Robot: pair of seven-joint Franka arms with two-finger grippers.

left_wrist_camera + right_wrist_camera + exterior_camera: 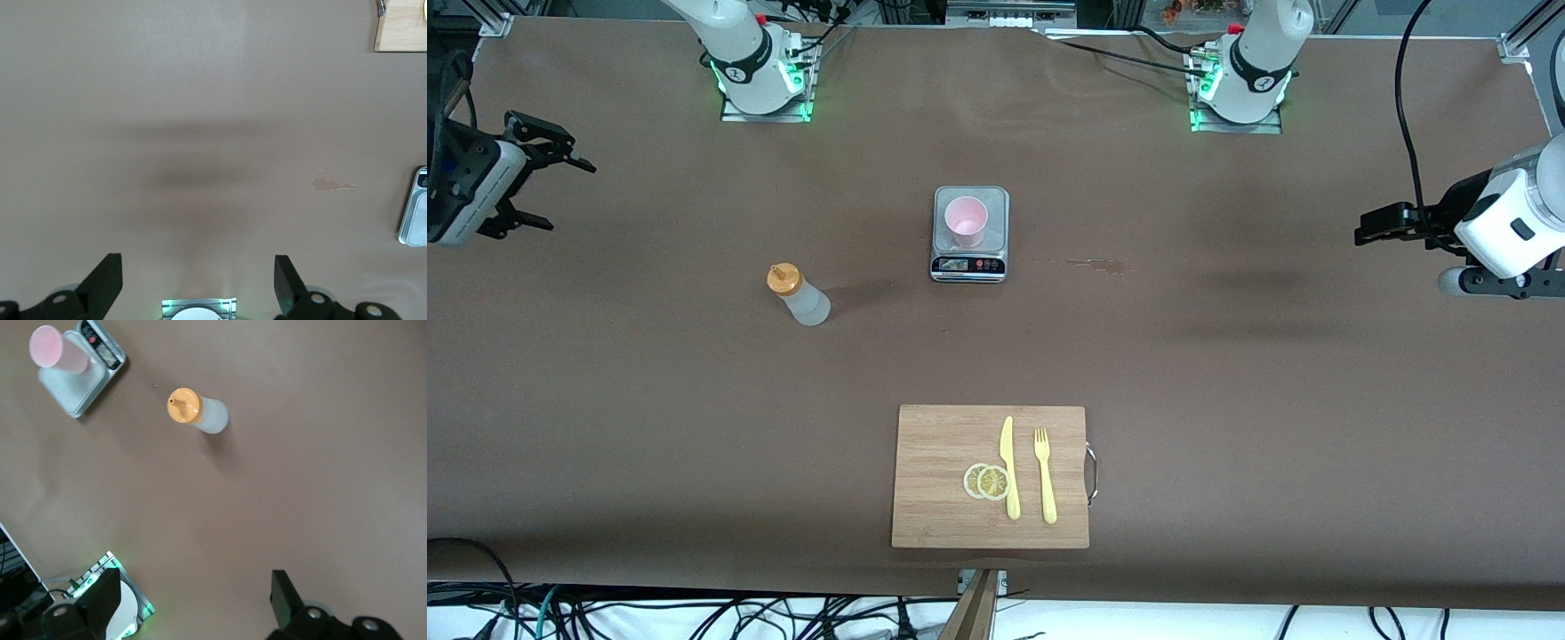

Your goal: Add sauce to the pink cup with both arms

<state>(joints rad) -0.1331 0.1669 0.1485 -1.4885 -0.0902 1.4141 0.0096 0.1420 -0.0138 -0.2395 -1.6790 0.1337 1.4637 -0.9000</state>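
Pink cup [966, 221] sits upright on scale [970, 264], mid-table, prob. to weigh the pour. Sauce [798, 294] stands free at cup's 8 o'clock. Left gripper [1371, 224] and right gripper [551, 182] wait over table ends, jaws fully apart, empty.

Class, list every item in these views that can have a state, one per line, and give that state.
sauce bottle: upright, orange cap on, untouched.
pink cup: upright on the scale, looks empty.
scale: display on.
left gripper: open, empty, over the table's left-arm end.
right gripper: open, empty, over the right-arm end.
knife: flat on the cutting board.
fork: flat beside the knife.
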